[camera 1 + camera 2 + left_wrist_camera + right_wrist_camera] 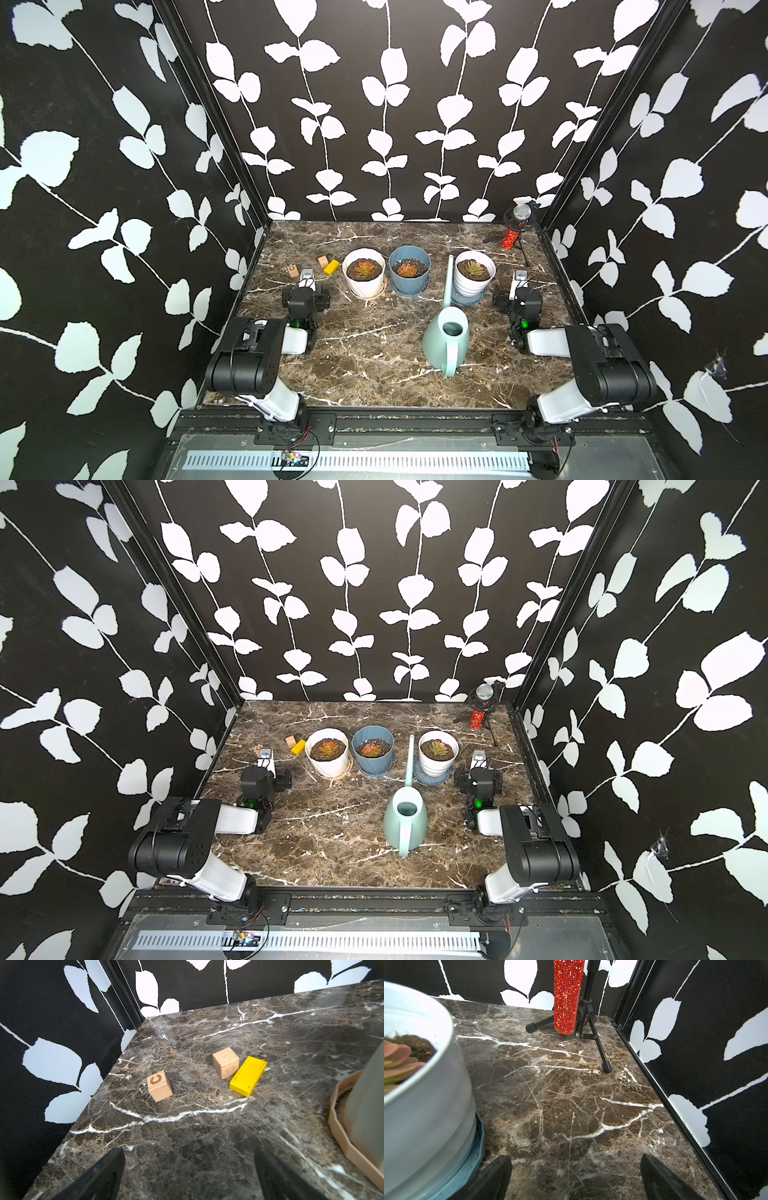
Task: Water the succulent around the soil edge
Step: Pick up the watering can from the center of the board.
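Three potted succulents stand in a row at the back in both top views: one in a white pot (364, 274), one in a blue pot (409, 272), one in a ribbed white pot (474, 274) on a blue saucer. A mint-green watering can (446, 337) stands in front of them, untouched, its long spout (449, 278) lying between the blue and ribbed pots. My left gripper (306, 286) (190, 1159) hovers open over bare marble left of the white pot. My right gripper (519, 289) (576, 1159) hangs open and empty right of the ribbed pot (425, 1105).
Two wooden cubes (159, 1085) (226, 1062) and a yellow block (248, 1076) lie at the back left. A microphone with a red glitter handle (566, 995) stands on a black tripod (593, 1039) at the back right. Black walls close three sides.
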Motion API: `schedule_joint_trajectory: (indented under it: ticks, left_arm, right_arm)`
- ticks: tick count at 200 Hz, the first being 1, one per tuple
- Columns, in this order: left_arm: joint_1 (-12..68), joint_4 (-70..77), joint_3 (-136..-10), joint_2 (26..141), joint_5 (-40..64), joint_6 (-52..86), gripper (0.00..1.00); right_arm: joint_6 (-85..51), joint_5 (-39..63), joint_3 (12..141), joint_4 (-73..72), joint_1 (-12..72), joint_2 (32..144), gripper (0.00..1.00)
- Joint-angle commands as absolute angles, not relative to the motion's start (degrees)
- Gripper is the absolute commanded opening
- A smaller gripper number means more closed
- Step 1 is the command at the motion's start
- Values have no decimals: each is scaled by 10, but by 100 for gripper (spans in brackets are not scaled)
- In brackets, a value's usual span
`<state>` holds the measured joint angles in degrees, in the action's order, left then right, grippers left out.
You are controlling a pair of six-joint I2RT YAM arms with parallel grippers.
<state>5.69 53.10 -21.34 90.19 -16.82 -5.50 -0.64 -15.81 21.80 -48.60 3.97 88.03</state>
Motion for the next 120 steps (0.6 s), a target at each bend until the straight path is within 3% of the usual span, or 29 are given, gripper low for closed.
schedule_joint_trajectory:
  ticks: [1,120]
  left_arm:
    - [53,528,-221,890,-160,-48,99]
    - [52,525,-223,890,-158,-47,99]
  right_arm:
    - [-9,-158,221,-502,37,876,99]
    - [-9,-157,223,-499,37,876,99]
